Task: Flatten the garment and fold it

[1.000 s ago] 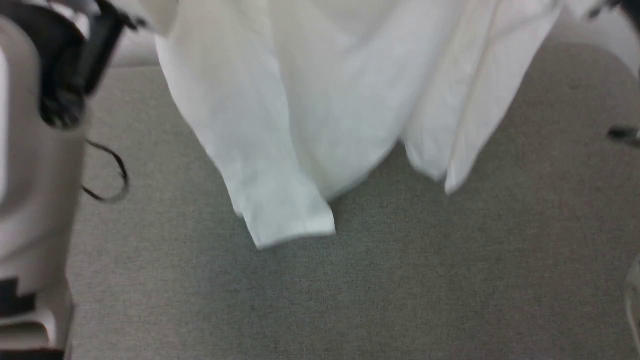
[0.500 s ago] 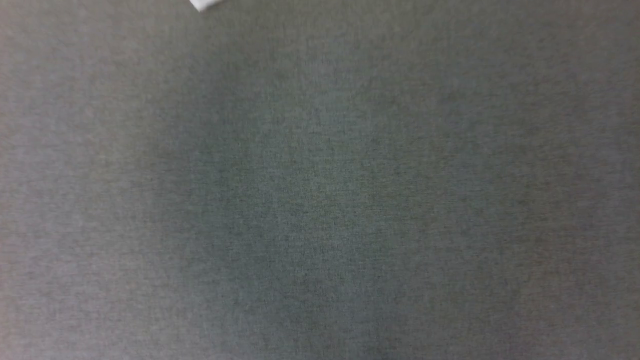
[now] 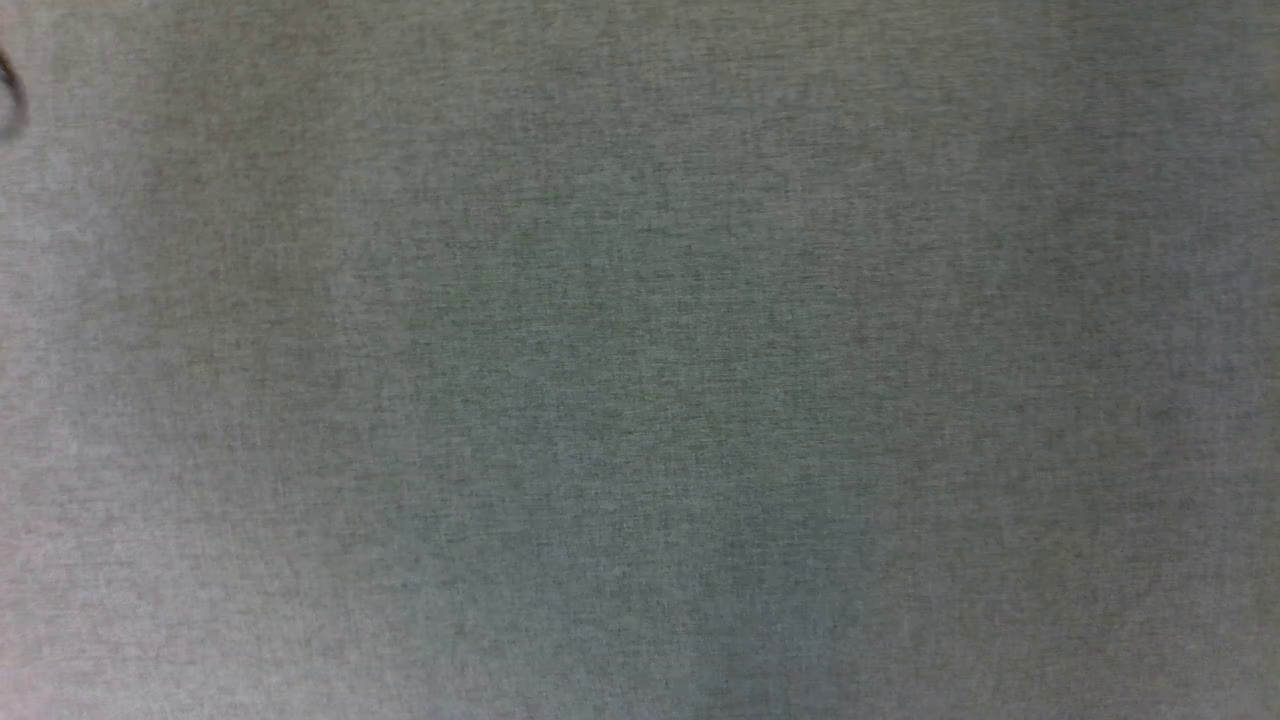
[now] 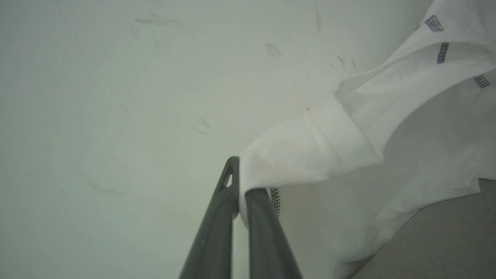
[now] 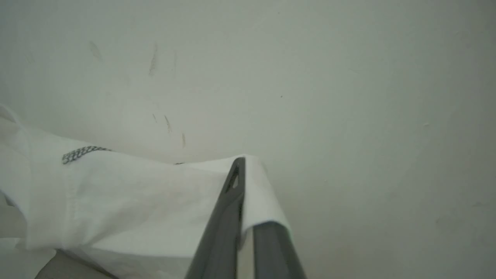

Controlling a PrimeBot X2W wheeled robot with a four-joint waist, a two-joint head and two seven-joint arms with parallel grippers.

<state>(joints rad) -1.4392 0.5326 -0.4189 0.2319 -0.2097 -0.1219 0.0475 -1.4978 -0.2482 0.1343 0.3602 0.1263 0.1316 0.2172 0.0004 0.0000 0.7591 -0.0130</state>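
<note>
The left claw (image 4: 242, 182) is pressed together on one edge of the garment (image 4: 407, 147), and the right claw (image 5: 254, 193) pinches another edge. The garment hangs between both claws, above the grey counter (image 3: 640, 360), so I think both arms must lower together.

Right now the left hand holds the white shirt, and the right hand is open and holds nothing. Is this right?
Not quite. The right hand is shut on the shirt too, as the right wrist view shows. The left hand does hold it.
</note>
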